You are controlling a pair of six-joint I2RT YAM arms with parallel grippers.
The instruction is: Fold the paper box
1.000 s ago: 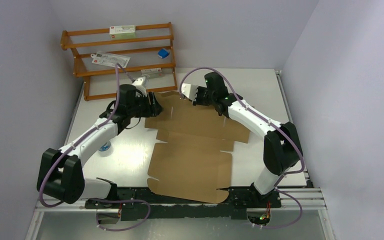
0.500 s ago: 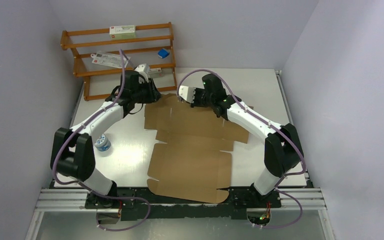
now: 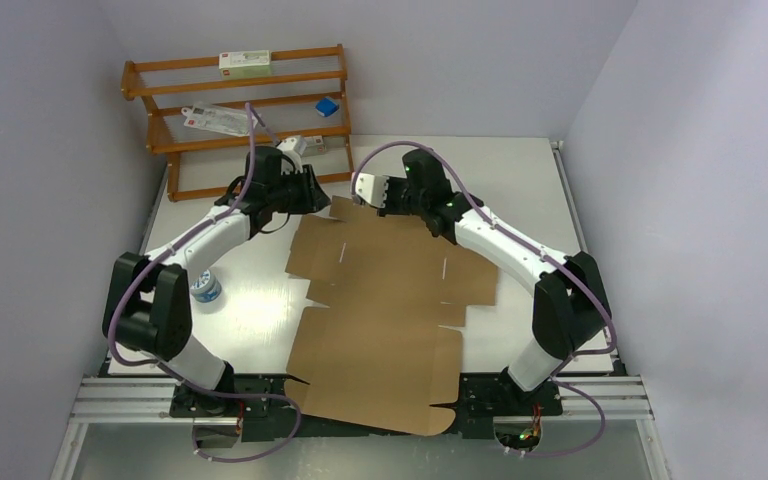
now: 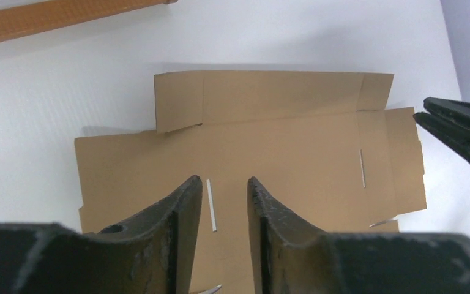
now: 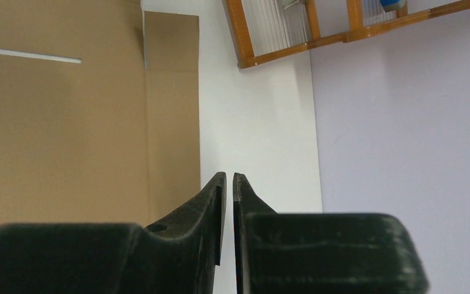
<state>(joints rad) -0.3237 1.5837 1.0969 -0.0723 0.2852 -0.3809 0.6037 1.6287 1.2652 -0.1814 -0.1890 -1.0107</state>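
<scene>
The paper box (image 3: 390,290) is not folded yet. It is spread out flat, as one brown sheet, in the middle of the white table (image 3: 520,170), between the two arms. Its near edge is laid over the black bar where the arms are bolted on. Two thin slits (image 4: 211,205) are cut in its far part, and a long flap (image 4: 269,98) is seen at its far end.

The left gripper (image 4: 224,180) is held above the far left part of the sheet. Its fingers (image 4: 180,211) are kept a little apart, with a narrow gap, and nothing is held between them. The sheet is not touched by it.

The right gripper (image 5: 229,177) is held at the far end of the sheet, close to the left one. Its fingers (image 5: 217,196) are pressed almost together, with only a thin crack left. Nothing is held in it.

A wooden shelf (image 3: 250,110) is stood against the back wall, with white cartons (image 3: 245,64) and a small blue thing (image 3: 327,106) on it. A small white and blue thing (image 3: 203,287) is set on the table, left of the sheet.
</scene>
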